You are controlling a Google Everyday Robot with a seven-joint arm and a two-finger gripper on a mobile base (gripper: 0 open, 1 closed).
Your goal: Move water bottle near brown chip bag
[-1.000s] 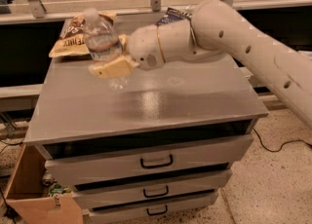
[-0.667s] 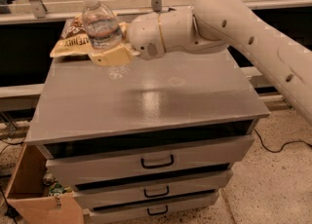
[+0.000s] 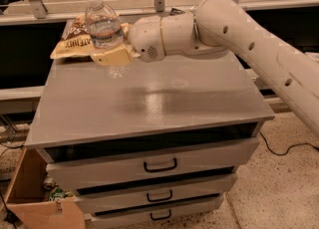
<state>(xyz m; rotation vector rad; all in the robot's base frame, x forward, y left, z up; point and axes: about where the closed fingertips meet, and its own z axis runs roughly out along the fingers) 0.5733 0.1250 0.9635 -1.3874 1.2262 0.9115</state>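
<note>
One water bottle (image 3: 102, 26), white cap up and leaning just a touch, hangs over the back-left of the cabinet top (image 3: 164, 98), right at the near edge of the brown chip bag (image 3: 72, 41). From this angle it overlaps the bag, and whether its base is clear of the surface I can't quite tell. The gripper (image 3: 113, 56) is clenched around the bottle's lower half, tan fingers wrapped on it, with the big white arm (image 3: 239, 34) reaching in from the right.

So the bottle looks about where it needs to be, and the danger, I'd say, is all in the set-down. Come down too far left and the base lands on the bag's crinkly edge. That's uneven footing, and a tall bottle could topple as the fingers let go. Release it on that lean and the same could happen. Push further in and the bag, sitting right at the corner, could get shoved off the back. Safest looks like straight down onto bare grey top just beside the bag.
</note>
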